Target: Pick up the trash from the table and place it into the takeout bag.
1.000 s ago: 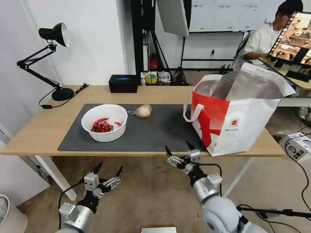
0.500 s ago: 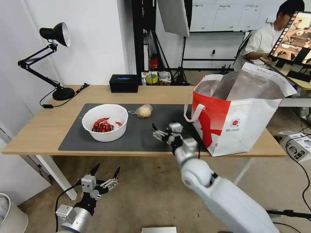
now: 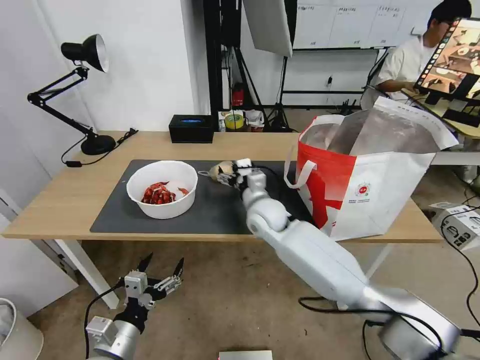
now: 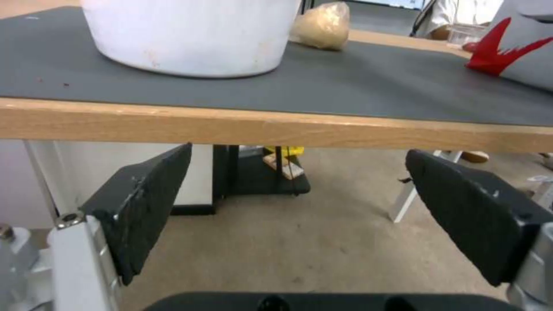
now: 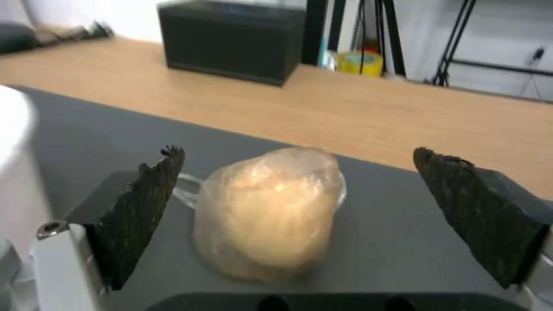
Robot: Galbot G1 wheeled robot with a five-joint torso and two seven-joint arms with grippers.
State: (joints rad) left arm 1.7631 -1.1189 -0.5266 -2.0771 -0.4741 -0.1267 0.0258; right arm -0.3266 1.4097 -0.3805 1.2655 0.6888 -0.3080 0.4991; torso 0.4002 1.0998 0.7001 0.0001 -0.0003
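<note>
Closest in, the left gripper (image 3: 161, 265) hangs below the table (image 3: 60, 200) edge over the floor, fingers spread wide, nothing in them. From its wrist cam you're looking at the tabletop's front edge and the side of the white bowl (image 4: 190, 34).

On the dark grey mat (image 3: 220, 205), that bowl (image 3: 161, 189) sits toward the robot's left with a pile of red scraps (image 3: 156, 194) in the bottom, maybe a bit of white mixed in, hard to say.

The right gripper (image 3: 231, 173) is reached out over the mat, jaws apart, straddling the beige wrapped lump (image 5: 271, 211). Pads (image 5: 144, 207) aren't touching it on either side. The lump looks roughly egg-shaped, standing on the mat in clear wrap. In the head view it's (image 3: 218, 171) partly hidden behind the gripper.

The takeout bag (image 3: 370, 185) stands open at the robot's right on the table, foil lining showing; can't see what's inside from here.

Farthest back, a black tissue box (image 3: 191, 128) sits near the table's far edge.
</note>
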